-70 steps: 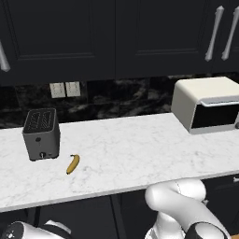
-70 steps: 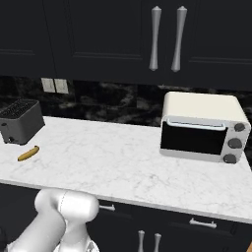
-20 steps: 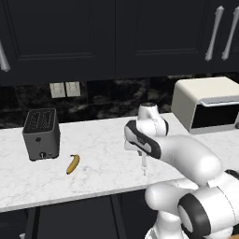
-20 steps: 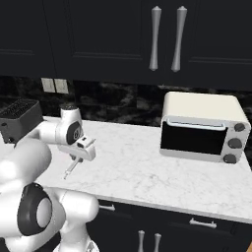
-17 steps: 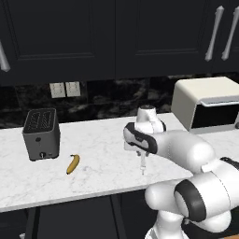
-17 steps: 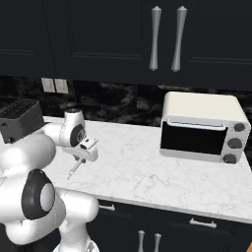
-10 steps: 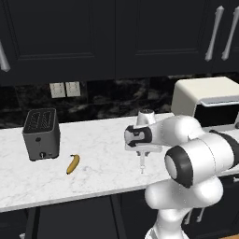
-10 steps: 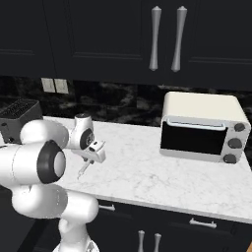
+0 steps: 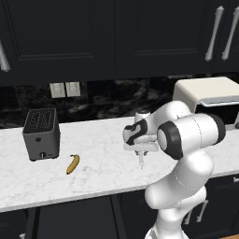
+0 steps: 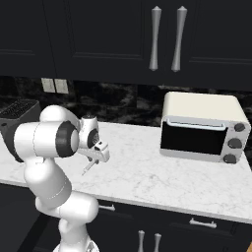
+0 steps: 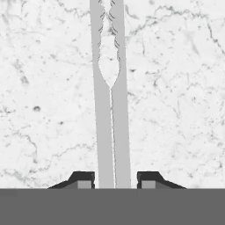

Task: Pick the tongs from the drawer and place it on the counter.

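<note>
Hand view: fingertips (image 11: 82,179) flank tongs (image 11: 110,96) with gaps.

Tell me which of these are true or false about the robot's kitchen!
1. The tongs lie on the white counter. True.
2. The banana lies inside the toaster. False: it lies on the counter beside the toaster.
3. The hand has its fingers either side of the tongs. True.
4. The toaster oven sits on the floor. False: it stands on the counter.
</note>
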Tool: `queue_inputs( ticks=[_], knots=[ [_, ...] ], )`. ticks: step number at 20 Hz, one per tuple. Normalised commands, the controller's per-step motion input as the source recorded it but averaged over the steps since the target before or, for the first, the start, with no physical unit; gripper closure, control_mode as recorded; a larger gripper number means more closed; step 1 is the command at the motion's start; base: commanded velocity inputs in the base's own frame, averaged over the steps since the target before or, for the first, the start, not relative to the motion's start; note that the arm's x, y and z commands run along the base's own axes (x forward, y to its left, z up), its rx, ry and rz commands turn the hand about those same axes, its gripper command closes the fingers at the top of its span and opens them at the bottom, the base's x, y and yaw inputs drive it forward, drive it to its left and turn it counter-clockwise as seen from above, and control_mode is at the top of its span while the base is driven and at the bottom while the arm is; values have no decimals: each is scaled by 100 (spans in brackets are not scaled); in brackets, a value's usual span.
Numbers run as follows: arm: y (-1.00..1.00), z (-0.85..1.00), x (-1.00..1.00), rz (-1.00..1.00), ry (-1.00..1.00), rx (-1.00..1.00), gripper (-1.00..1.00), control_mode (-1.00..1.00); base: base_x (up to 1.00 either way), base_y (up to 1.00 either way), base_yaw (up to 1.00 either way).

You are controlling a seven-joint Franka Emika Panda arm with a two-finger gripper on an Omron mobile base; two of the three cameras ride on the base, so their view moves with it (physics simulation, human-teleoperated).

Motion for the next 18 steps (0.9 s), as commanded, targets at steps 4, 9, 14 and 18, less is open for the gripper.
queue_inputs(
  ticks=[4, 9, 14, 18],
  knots=[
    [0, 0, -12, 0, -12, 0, -100, -100, 0, 0, 0],
    [0, 7, -66, 0, -12, 0, -100, -100, 0, 0, 0],
    [-14, 70, -97, 0, -8, 0, -100, -100, 0, 0, 0],
    [-18, 100, -98, 2, -5, 3, -100, -100, 0, 0, 0]
  ],
)
